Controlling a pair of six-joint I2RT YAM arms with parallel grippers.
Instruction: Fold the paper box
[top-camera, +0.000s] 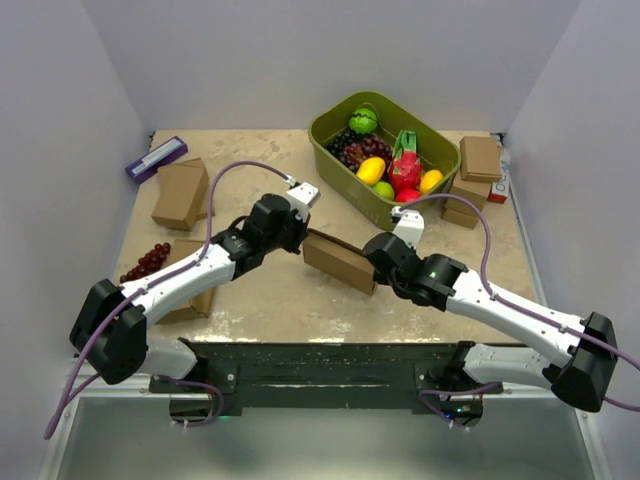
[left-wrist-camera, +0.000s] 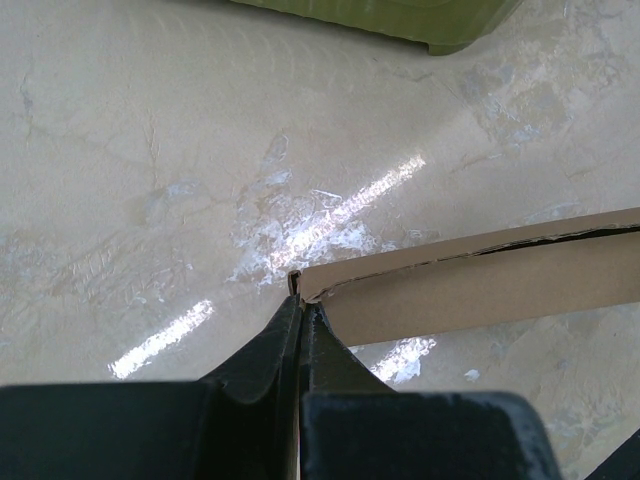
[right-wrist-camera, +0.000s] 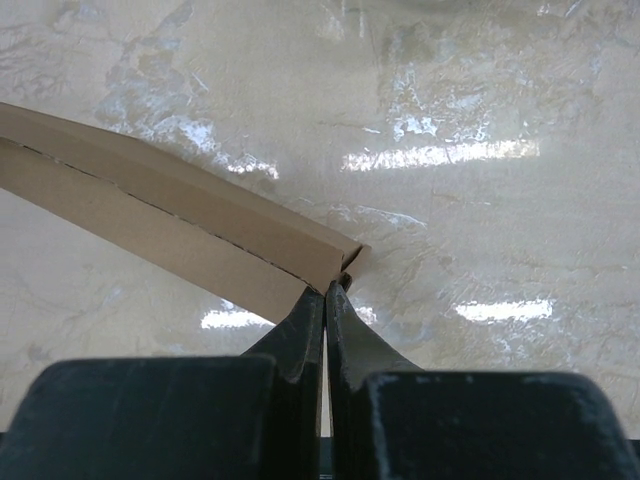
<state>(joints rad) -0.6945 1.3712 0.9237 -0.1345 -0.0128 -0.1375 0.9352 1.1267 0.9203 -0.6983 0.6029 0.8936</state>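
Observation:
The paper box (top-camera: 338, 262) is a brown cardboard piece folded into a flat, long shape, in the middle of the table between my two arms. My left gripper (top-camera: 303, 240) is shut on its left end; in the left wrist view the gripper (left-wrist-camera: 300, 295) pinches the corner of the paper box (left-wrist-camera: 480, 285). My right gripper (top-camera: 375, 265) is shut on its right end; in the right wrist view the gripper (right-wrist-camera: 327, 288) pinches the corner of the paper box (right-wrist-camera: 170, 215). I cannot tell whether the box touches the table.
An olive-green tub (top-camera: 335, 135) of toy fruit stands at the back. Small brown boxes sit at back left (top-camera: 180, 193), under the left arm (top-camera: 190, 298) and at right (top-camera: 478, 160). A purple box (top-camera: 155, 158) and dark grapes (top-camera: 147, 262) lie at left.

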